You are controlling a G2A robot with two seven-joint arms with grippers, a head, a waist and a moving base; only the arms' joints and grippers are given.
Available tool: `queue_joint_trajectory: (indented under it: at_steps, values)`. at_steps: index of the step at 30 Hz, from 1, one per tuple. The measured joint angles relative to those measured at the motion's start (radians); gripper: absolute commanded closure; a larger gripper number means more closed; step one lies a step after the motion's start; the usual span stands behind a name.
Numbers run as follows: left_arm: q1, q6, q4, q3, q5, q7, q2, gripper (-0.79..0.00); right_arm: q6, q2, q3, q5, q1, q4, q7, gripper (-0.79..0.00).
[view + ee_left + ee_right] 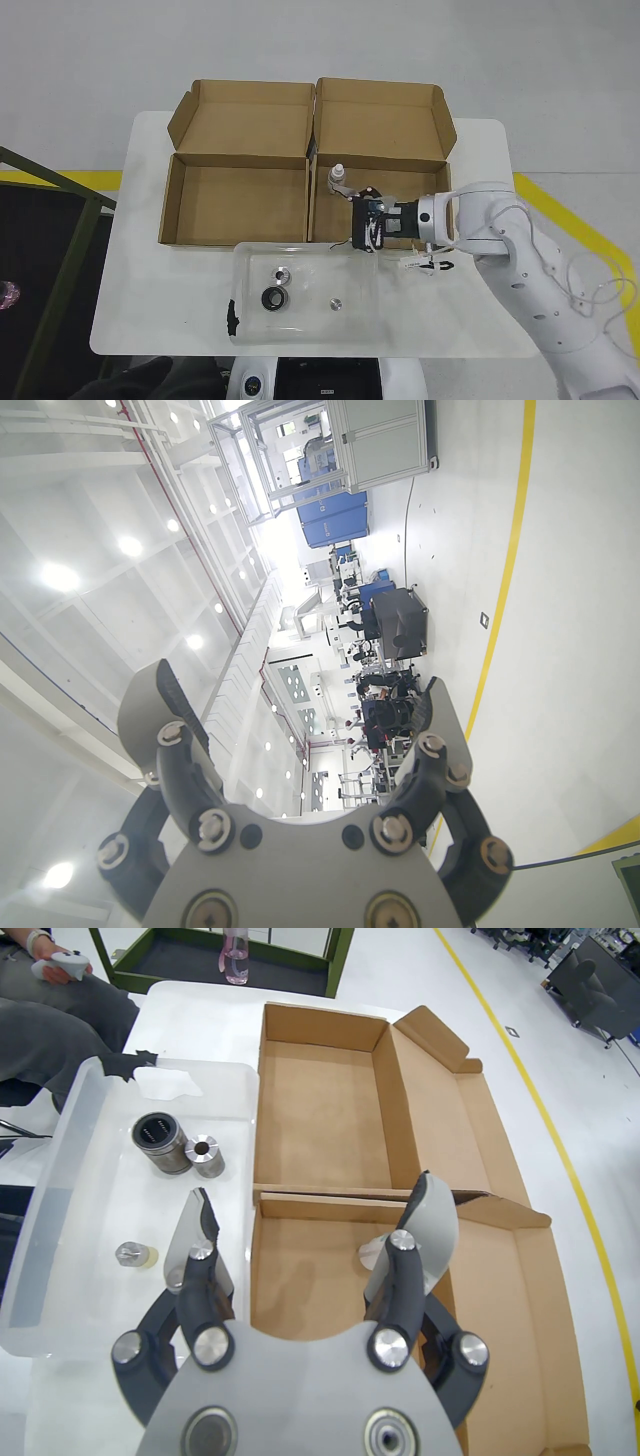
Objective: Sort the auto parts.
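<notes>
Two open boxes sit side by side, the left box (240,205) and the right box (400,180), with one clear bin (310,325) just near of them. Three parts lie in the bin: a bearing (159,1142) just beside a bushing (204,1155), and a small stud (131,1254) apart to their right. A fourth, pale part (369,1252) lies in the right box, half hidden by the right gripper (315,1223). That gripper's jaws are spread wide and hold nothing, one finger over the bin and one over the right box. The left gripper (300,680) is likewise spread and empty.

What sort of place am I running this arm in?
Most likely a factory floor or robot test hall: a yellow line painted on the pale floor, blue machine cabinets with rows of workbenches behind them, and round ceiling lights high overhead.
</notes>
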Motion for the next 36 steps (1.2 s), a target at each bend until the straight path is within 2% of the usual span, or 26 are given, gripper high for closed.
queue_joint_trajectory:
  at_steps: [6,9,22,27,36]
  values:
    - [0.0,0.0,0.0,0.0,0.0,0.0,0.0,-0.785,-0.014,0.01,-0.038,0.003,-0.061,-0.098,0.079,-0.69]
    - [0.0,0.0,0.0,0.0,0.0,0.0,0.0,-0.785,-0.008,0.012,-0.071,-0.001,-0.082,-0.123,0.115,-0.683]
    - [0.0,0.0,0.0,0.0,0.0,0.0,0.0,-0.785,0.029,0.031,-0.115,-0.048,-0.156,-0.148,0.247,-0.656]
    - [0.0,0.0,0.0,0.0,0.0,0.0,0.0,-0.785,0.062,0.038,-0.137,-0.103,-0.175,-0.18,0.339,-0.653]
    - [0.0,0.0,0.0,0.0,0.0,0.0,0.0,-0.785,0.087,0.033,-0.211,-0.125,-0.163,-0.177,0.406,-0.64]
